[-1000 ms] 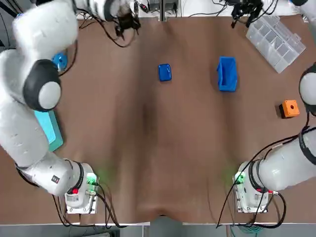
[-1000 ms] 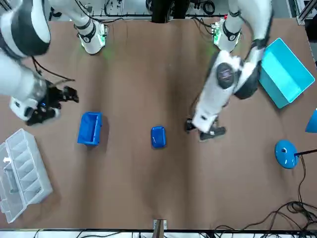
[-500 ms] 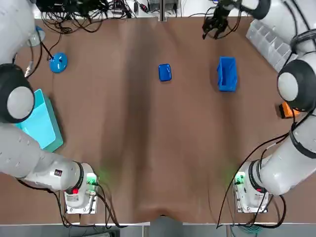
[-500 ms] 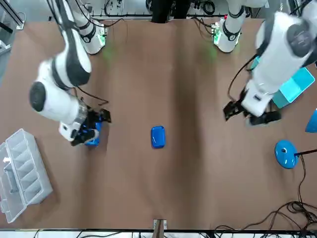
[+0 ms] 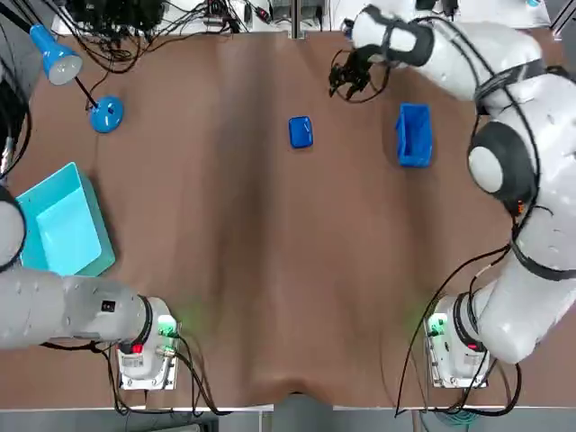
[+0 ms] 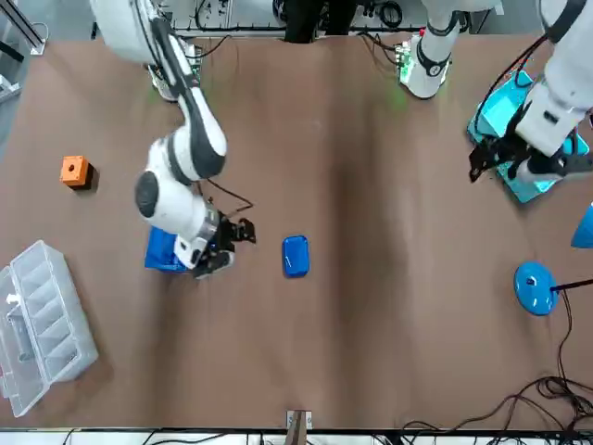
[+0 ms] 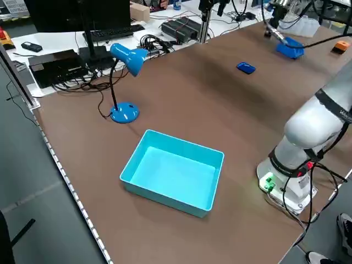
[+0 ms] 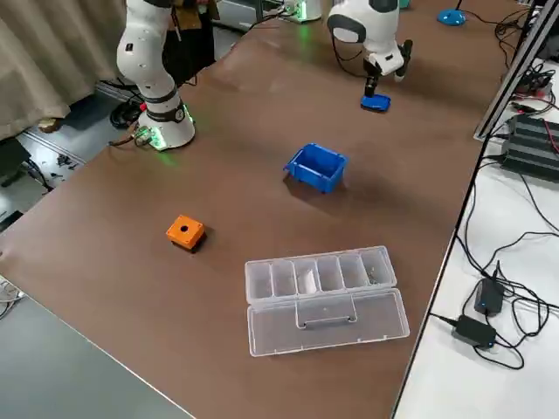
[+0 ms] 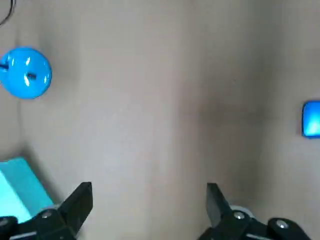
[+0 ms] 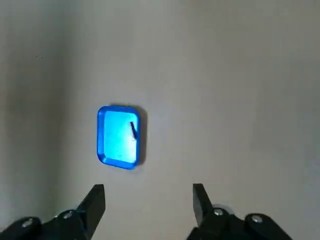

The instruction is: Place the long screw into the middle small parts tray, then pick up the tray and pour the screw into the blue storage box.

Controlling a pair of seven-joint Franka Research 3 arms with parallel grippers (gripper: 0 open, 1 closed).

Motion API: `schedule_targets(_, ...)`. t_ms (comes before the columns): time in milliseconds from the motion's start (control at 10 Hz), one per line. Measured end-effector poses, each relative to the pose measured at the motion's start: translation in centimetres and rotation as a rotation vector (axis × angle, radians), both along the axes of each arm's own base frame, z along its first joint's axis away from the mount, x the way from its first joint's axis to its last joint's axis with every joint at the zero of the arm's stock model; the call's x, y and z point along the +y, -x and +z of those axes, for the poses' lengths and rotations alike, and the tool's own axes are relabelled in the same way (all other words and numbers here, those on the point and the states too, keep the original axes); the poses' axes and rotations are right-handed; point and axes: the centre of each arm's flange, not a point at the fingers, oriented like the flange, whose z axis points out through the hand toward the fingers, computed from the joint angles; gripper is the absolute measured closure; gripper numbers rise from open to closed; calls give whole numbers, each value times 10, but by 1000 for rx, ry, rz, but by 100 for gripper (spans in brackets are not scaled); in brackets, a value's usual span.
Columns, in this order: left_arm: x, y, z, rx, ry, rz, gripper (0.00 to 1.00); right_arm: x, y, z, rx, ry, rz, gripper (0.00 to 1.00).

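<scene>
Far to the left of the small, shallow blue tray (image 10: pixel 118 136), the left gripper (image 9: pixel 147 200) hangs over the large light blue plastic box (image 7: pixel 170 176). Its fingers are spread wide with nothing between them. A blue desk lamp (image 5: pixel 106 114) stands beyond that box, also well left of the tray.

The tray lies flat on the brown table (image 5: pixel 270 270). The long dark screw (image 10: pixel 133 131) rests inside it, close to one long side, so the first half of the task looks done. Lifting the tray is the step in hand.

Just right of the tray, on the side away from the arms' bases, hovers the right gripper (image 10: pixel 148 196), its fingers apart and empty. Farther right sits the deep blue open plastic bin (image 5: pixel 414 135). Well beyond that are an orange block (image 6: pixel 74 171) and a clear compartment organiser (image 8: pixel 319 292). Either the bin or the light blue box could be the storage box meant.

The risks lie in the pick. The tray's rim looks low and thin, so fingers closing off-centre could slip or kick one edge up, and the screw would roll out onto the table. A tilt during the carry would shed it early. Over the narrow bin, a fast pour could send it past the opening — the screw is loose and will slide at the first lean.
</scene>
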Motion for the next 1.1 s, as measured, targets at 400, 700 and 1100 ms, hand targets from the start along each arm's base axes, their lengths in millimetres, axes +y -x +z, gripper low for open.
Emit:
schedule_targets(400,19,8,12,20,-4,16,0,68,35,-82,-14,-39,-74,39)
schedule_targets(700,23,-20,23,-3,1,2,0,80,44,-105,-35,-28,-95,41)
schedule_targets(1100,22,-50,18,26,4,-9,1,76,41,-109,-34,-21,-101,43)
